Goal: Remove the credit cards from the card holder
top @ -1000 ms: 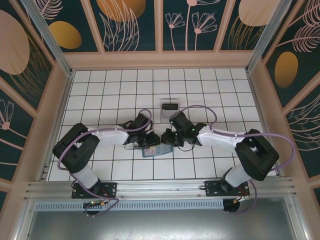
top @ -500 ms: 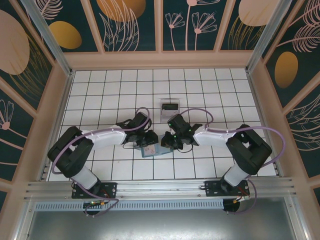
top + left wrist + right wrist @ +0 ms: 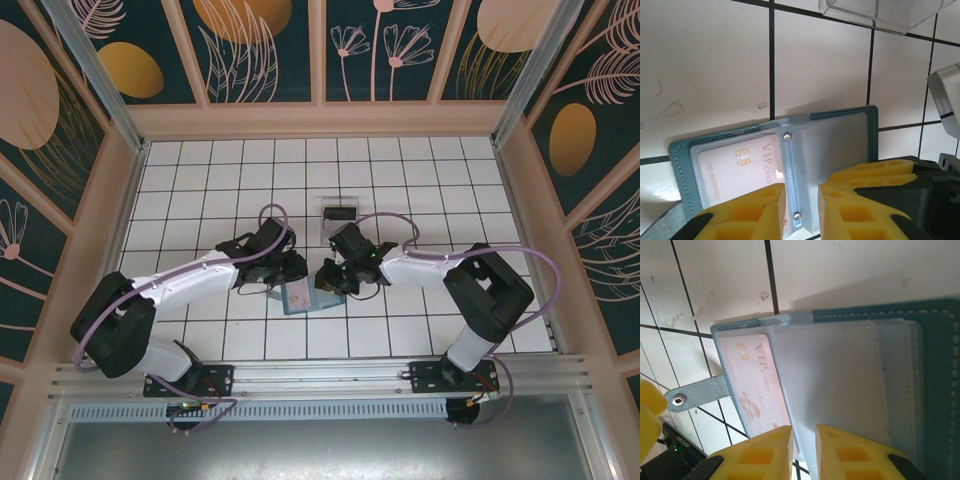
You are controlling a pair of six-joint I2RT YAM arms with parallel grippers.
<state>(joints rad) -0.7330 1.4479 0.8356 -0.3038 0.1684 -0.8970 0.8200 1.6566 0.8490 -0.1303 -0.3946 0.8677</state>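
**Top view.** The card holder [image 3: 303, 298] lies open on the white tiled table [image 3: 200, 190], just below the centre of the frame. The left gripper [image 3: 292, 272] comes in from the left and the right gripper [image 3: 328, 281] from the right, and both meet over the holder's upper edge. A clear tray [image 3: 340, 236] stands just above them in the picture and has a dark card [image 3: 340, 213] lying in it.

**Left wrist view.** The card holder [image 3: 840, 135] fills the lower half of the frame, its teal border around clear sleeves [image 3: 840, 150]. A pale pink card [image 3: 735, 162] with a gold chip and "VIP CARD" lettering sits in the left sleeve. The left gripper [image 3: 801, 192] straddles the riveted seam between the sleeves. Its yellow fingers [image 3: 747, 212] are drawn close, with a narrow gap between them. Whether they clamp the seam cannot be told. A corner of the clear tray [image 3: 875, 12] shows at the upper right.

**Right wrist view.** The card holder [image 3: 935, 390] spans the frame, and its strap tab [image 3: 700, 392] with a metal snap points left. The pale pink card [image 3: 752, 385] lies at centre left under the clear sleeves [image 3: 840, 380]. The right gripper [image 3: 804, 435] is at the bottom edge, its yellow fingers [image 3: 855, 452] nearly together. The edge of a sleeve runs into the slit between them. Whether they pinch it cannot be told.
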